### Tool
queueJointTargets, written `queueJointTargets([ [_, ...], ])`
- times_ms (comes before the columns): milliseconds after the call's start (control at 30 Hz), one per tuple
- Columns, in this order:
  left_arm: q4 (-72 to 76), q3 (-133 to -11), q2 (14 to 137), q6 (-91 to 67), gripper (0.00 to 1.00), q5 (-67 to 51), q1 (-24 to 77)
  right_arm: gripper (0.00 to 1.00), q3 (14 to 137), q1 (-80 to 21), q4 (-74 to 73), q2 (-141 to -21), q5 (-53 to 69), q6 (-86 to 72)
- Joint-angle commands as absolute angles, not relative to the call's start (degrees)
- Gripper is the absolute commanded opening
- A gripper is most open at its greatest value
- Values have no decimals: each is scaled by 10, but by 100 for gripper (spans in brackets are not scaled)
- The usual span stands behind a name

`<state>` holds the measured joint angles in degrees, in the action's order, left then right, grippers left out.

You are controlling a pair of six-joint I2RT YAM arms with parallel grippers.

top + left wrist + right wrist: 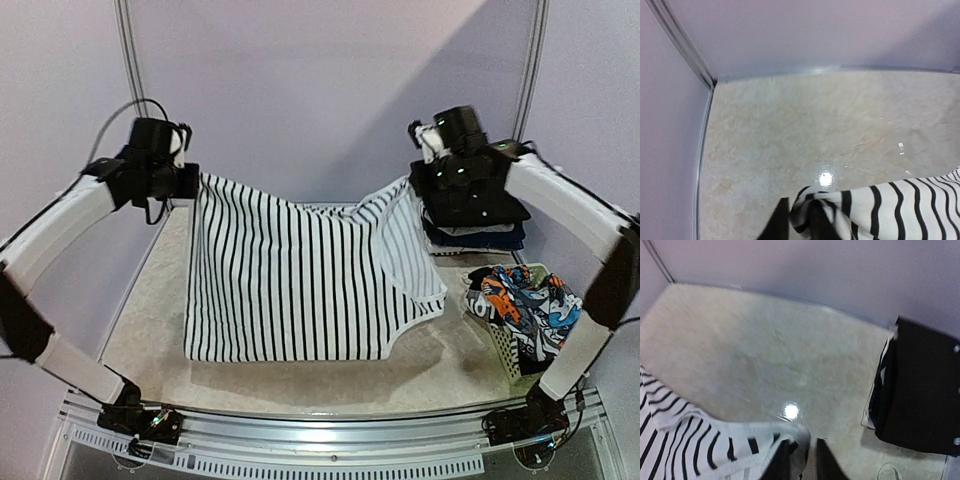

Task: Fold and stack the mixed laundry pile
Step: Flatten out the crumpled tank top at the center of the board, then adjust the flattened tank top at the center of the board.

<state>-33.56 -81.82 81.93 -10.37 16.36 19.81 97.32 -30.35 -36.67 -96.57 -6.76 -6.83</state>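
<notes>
A white garment with thin black stripes (290, 280) hangs spread between my two grippers above the table, its lower hem clear of the surface. My left gripper (192, 182) is shut on its top left corner; in the left wrist view the bunched striped cloth (890, 210) sits between the dark fingers of that gripper (800, 210). My right gripper (415, 185) holds the top right corner. In the right wrist view the white edge of the cloth (680, 440) wraps its left finger, with a narrow gap beside it at the gripper (803, 445). An orange, blue and white print garment (525, 305) lies in the basket.
A white lattice basket (510, 365) stands at the right front. A stack of folded dark clothes (480, 235) sits at the back right, under my right arm, and shows in the right wrist view as a dark folded stack (920, 390). Purple walls enclose the table on three sides.
</notes>
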Motion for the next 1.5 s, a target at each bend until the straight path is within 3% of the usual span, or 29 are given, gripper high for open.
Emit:
queueJointTargets([
  [0,-371,-853,1017,-108,42,108,130,58,1057,-274,-448,-1134,-81,-131],
  [67,-351,-847,1056,-106,62,108,131,74,1090,-274,-460,-1201,-74,-139],
  [133,-308,-809,1046,-114,90,105,132,80,1077,-274,-440,-1212,-64,-139],
  [167,-289,-793,1034,-116,98,104,133,83,1069,-274,-434,-1206,-65,-139],
  [200,-279,-783,1024,-117,99,106,135,85,1063,-274,-428,-1199,-65,-139],
  [333,-291,-772,1002,-114,100,134,152,93,1030,-279,-418,-1163,-69,-132],
  [533,-248,-683,953,-139,94,143,181,93,922,-319,-342,-1103,-34,-117],
  [1000,-160,-460,813,-225,72,117,247,74,881,-446,-124,-1164,164,-158],
  [1467,-66,-404,891,-265,63,35,264,52,930,-410,-194,-1304,194,-214],
])
